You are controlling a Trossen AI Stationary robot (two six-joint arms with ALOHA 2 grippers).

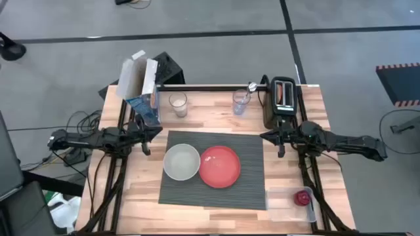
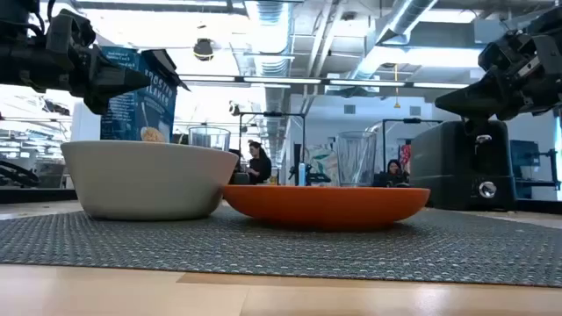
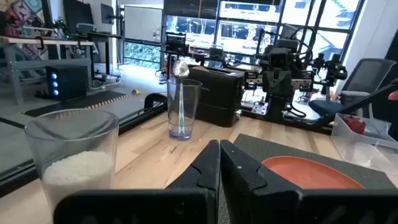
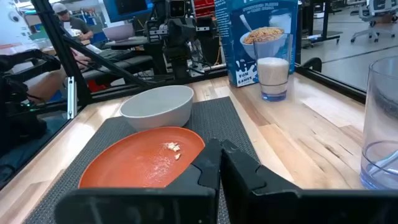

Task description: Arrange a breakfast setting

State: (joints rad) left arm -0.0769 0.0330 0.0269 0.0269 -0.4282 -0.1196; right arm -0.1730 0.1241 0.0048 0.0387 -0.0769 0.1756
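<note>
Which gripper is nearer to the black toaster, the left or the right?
The right. The right gripper hovers just in front of the black toaster; the left gripper is across the placemat, beside the bowl.

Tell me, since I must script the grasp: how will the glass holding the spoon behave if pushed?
The glass looks tall and narrow, so a high push would probably tip it. The spoon leans inside, its bowl above the rim, so it may rattle or swing out. Clear smooth walls suggest a slippery, fragile grip.

Left pincer [image 1: 146, 149] shut, right pincer [image 1: 281, 151] shut, both apparently raised, empty
</note>
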